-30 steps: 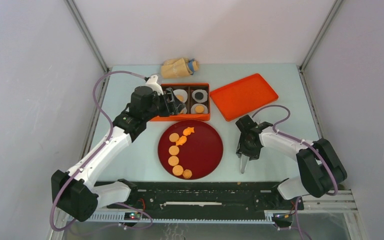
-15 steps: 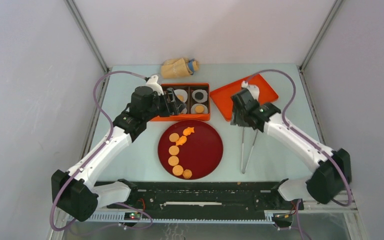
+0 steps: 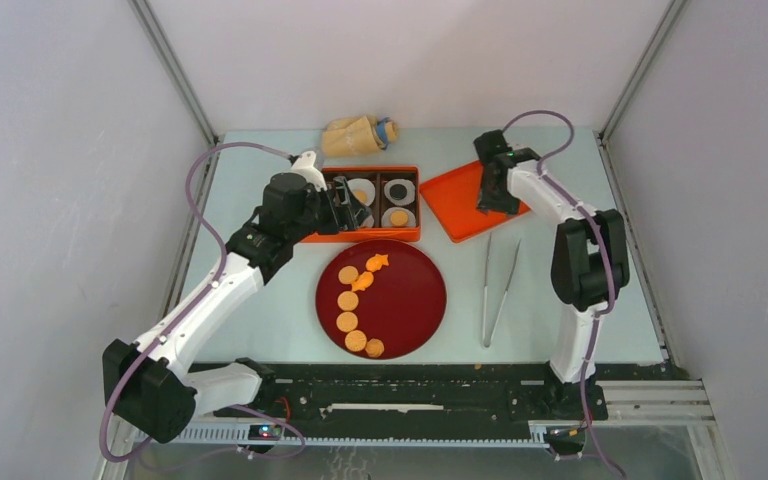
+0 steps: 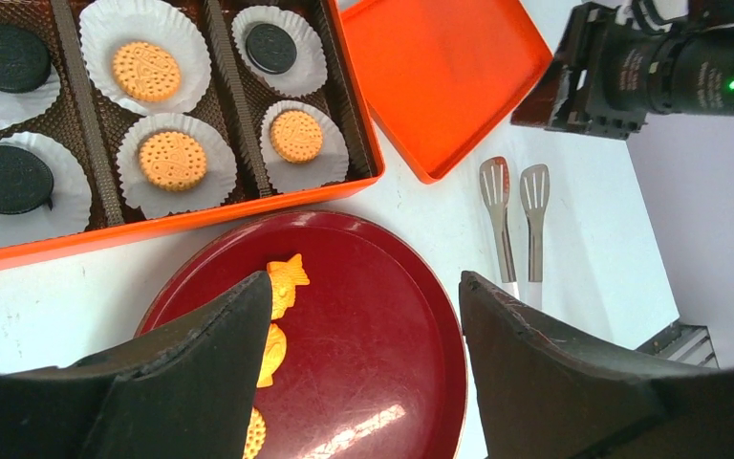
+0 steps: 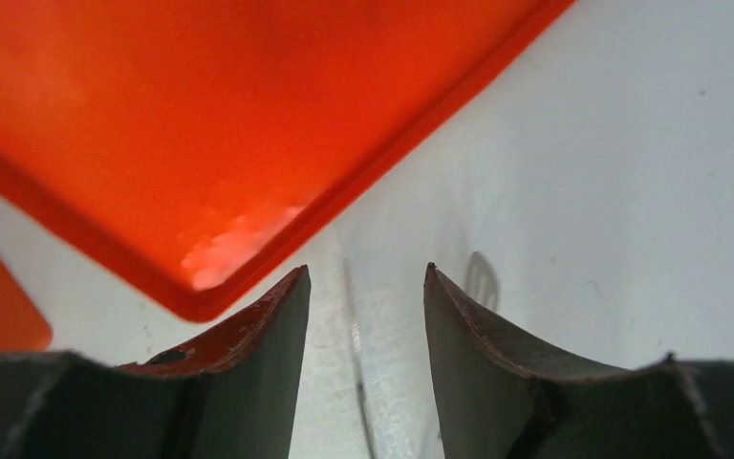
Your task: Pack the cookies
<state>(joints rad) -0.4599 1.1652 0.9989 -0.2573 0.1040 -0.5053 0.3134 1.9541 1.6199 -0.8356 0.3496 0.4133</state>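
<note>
Nearest, tan cookies (image 3: 347, 321) lie in a curved row on a red plate (image 3: 410, 300), tongs (image 3: 488, 290) beside it. Beyond, more cookies sit in an orange box (image 3: 360, 237), its lid (image 3: 455, 205) alongside. The left gripper (image 4: 363, 287) hovers at the box, fingers apart, empty; the right gripper (image 5: 366, 273), likewise apart and empty, hangs over the lid's edge. The cookies look light, stiff and crumbly: pinch gently across the edges.

Pale blue table (image 3: 278, 338) — plain grey walls (image 3: 410, 60), metal corner posts (image 3: 176, 72)
</note>
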